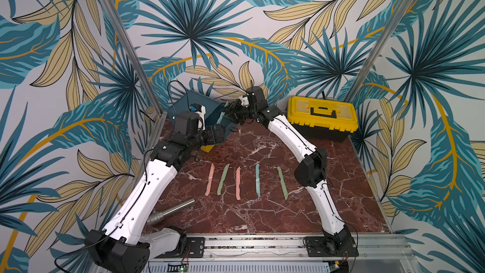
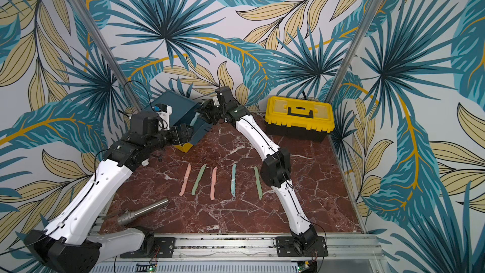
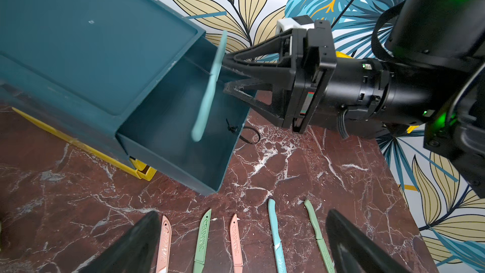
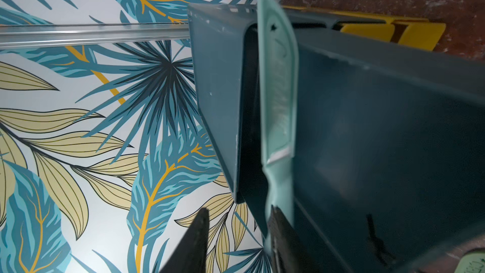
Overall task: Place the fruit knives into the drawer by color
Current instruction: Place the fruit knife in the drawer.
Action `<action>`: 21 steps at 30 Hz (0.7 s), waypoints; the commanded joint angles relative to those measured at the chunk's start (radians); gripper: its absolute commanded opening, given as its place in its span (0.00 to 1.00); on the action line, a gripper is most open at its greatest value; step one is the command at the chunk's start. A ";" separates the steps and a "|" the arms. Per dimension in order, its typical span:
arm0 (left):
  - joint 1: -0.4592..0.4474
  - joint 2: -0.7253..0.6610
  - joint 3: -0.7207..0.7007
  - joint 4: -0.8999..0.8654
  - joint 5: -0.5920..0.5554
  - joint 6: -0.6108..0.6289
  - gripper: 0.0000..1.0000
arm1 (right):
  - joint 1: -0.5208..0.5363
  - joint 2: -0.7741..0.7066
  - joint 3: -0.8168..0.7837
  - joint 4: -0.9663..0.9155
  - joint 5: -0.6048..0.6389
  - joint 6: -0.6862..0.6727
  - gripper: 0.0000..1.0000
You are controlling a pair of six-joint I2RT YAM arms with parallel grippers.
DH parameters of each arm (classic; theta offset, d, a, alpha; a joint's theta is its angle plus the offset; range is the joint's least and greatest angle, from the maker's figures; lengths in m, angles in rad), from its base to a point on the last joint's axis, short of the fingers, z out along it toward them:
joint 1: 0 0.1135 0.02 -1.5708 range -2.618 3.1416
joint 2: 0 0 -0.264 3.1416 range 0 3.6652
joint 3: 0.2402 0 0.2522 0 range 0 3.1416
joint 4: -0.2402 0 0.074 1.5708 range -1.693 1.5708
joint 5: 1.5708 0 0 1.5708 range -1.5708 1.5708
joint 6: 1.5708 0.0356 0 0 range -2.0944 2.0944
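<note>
Step, I'd say: dropping teal knife into teal drawer. Right claw jaws parted, knife touching one finger only, dangling over open drawer at claw tips. Left claw wide open, empty. Five knives in row on tabletop near left claw. Next, imo: back right claw out, grab other teal knife.
</note>
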 commanded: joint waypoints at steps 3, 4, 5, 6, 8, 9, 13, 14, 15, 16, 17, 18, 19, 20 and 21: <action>0.014 -0.052 -0.028 -0.030 -0.011 0.011 1.00 | -0.002 0.010 0.024 0.063 -0.015 0.017 0.44; 0.015 -0.058 -0.035 -0.033 -0.011 0.011 1.00 | -0.002 0.003 0.024 0.056 -0.015 0.008 0.44; 0.015 -0.062 -0.038 -0.037 -0.010 0.011 1.00 | -0.003 -0.007 0.022 0.043 -0.015 -0.006 0.44; 0.016 -0.065 -0.041 -0.039 -0.004 0.011 1.00 | -0.003 -0.016 0.023 0.031 -0.019 -0.021 0.44; 0.015 -0.074 -0.053 -0.047 0.010 0.011 1.00 | -0.007 -0.046 0.022 -0.025 -0.025 -0.079 0.44; 0.015 -0.079 -0.062 -0.052 0.013 0.011 1.00 | -0.009 -0.065 0.018 -0.068 -0.026 -0.123 0.44; 0.013 -0.114 -0.116 -0.053 0.058 0.014 1.00 | -0.011 -0.156 -0.015 -0.283 0.004 -0.343 0.44; 0.012 -0.120 -0.129 -0.059 0.064 0.017 1.00 | -0.011 -0.185 -0.044 -0.327 0.021 -0.390 0.44; 0.009 -0.126 -0.143 -0.068 0.066 0.021 1.00 | -0.011 -0.227 -0.099 -0.363 0.044 -0.444 0.44; 0.007 -0.133 -0.160 -0.074 0.066 0.023 1.00 | -0.012 -0.272 -0.166 -0.396 0.072 -0.488 0.44; 0.003 -0.142 -0.177 -0.074 0.072 0.026 1.00 | -0.012 -0.314 -0.226 -0.415 0.098 -0.519 0.44; 0.000 -0.154 -0.199 -0.068 0.082 0.028 1.00 | -0.012 -0.364 -0.309 -0.425 0.124 -0.551 0.44; -0.006 -0.167 -0.223 -0.059 0.090 0.028 1.00 | -0.012 -0.416 -0.393 -0.430 0.152 -0.576 0.44; -0.012 -0.176 -0.243 -0.047 0.100 0.028 1.00 | -0.011 -0.455 -0.459 -0.436 0.176 -0.591 0.44; -0.018 -0.184 -0.267 -0.033 0.117 0.028 1.00 | -0.011 -0.500 -0.538 -0.437 0.195 -0.607 0.44</action>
